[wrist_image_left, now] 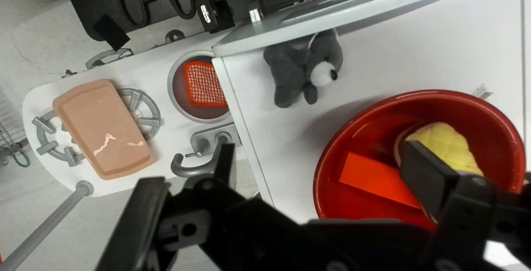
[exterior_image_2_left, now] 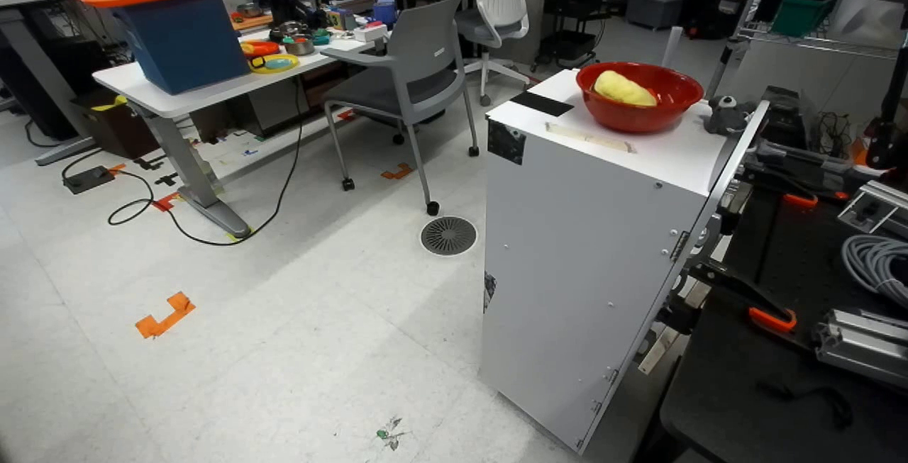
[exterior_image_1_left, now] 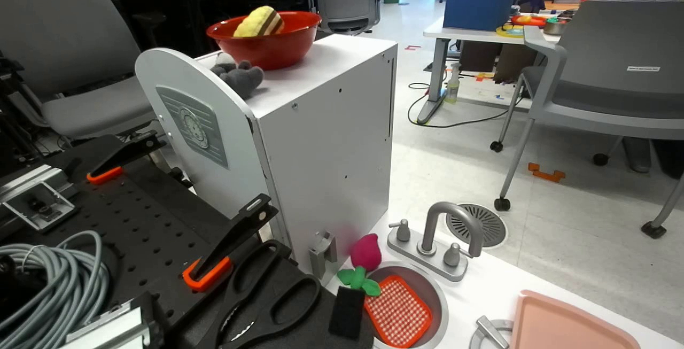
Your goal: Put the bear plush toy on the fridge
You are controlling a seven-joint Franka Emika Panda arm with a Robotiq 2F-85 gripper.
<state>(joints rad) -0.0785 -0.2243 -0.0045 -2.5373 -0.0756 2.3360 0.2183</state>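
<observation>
Bear plush toy [wrist_image_left: 291, 72] lies atop the fridge [exterior_image_1_left: 323, 143].

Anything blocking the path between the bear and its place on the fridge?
Nothing visible: the bear plush toy already rests on top of the fridge, between the red bowl and the rounded door.

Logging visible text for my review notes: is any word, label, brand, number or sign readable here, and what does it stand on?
No text can be read in any view.
White label on the grey chair: too small to read.
Round emblem on the grey panel of the fridge: marks too small to make out.
Bottle on the floor: any print too blurred.
</observation>
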